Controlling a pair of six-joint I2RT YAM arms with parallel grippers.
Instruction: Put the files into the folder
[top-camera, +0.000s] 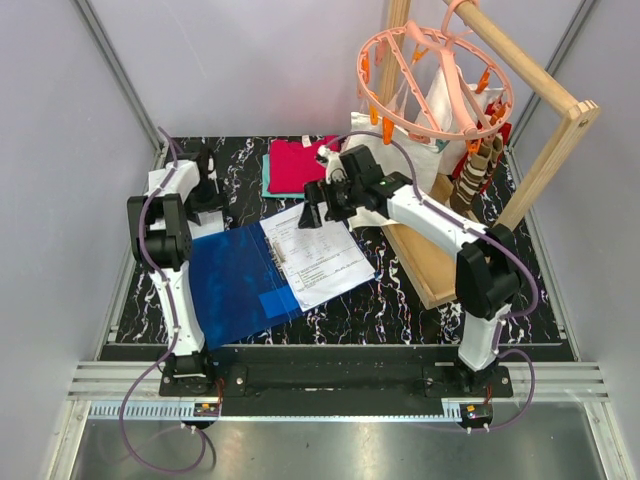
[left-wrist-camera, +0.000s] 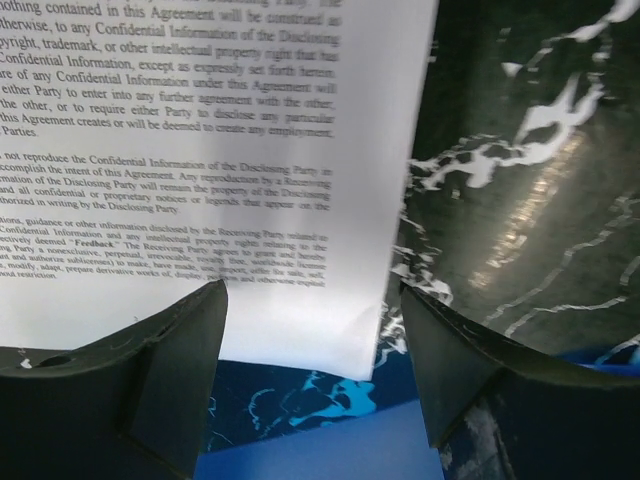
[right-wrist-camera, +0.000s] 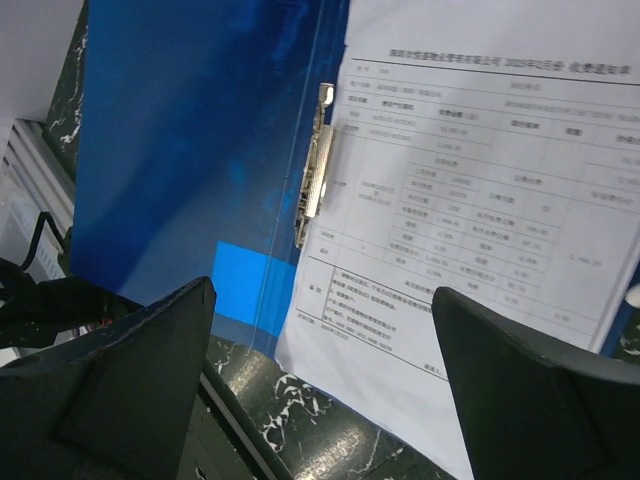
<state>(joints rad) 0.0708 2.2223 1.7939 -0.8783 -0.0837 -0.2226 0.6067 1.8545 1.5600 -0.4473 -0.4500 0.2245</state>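
Black jaws wide — above white files (top-camera: 318, 258)

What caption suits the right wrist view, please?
Open right gripper above printed white paper sheet on translucent blue plastic folder.

Bright, even overhead light fills the top view; the black, white-veined marble tabletop (top-camera: 400, 310) carries only faint, soft shadows around the large flat translucent blue plastic folder (top-camera: 235, 285). In the left wrist view a grey shadow band crosses the white text-printed paper sheet (left-wrist-camera: 200, 180) beyond the folder, glare spreads over the tabletop beside it, and the dark fingers (left-wrist-camera: 160, 380) of the left gripper (left-wrist-camera: 312, 290) look soft-edged. In the right wrist view pale sheen streaks the folder and small print on the white tabled sheet (right-wrist-camera: 480, 200) lying on it blurs.
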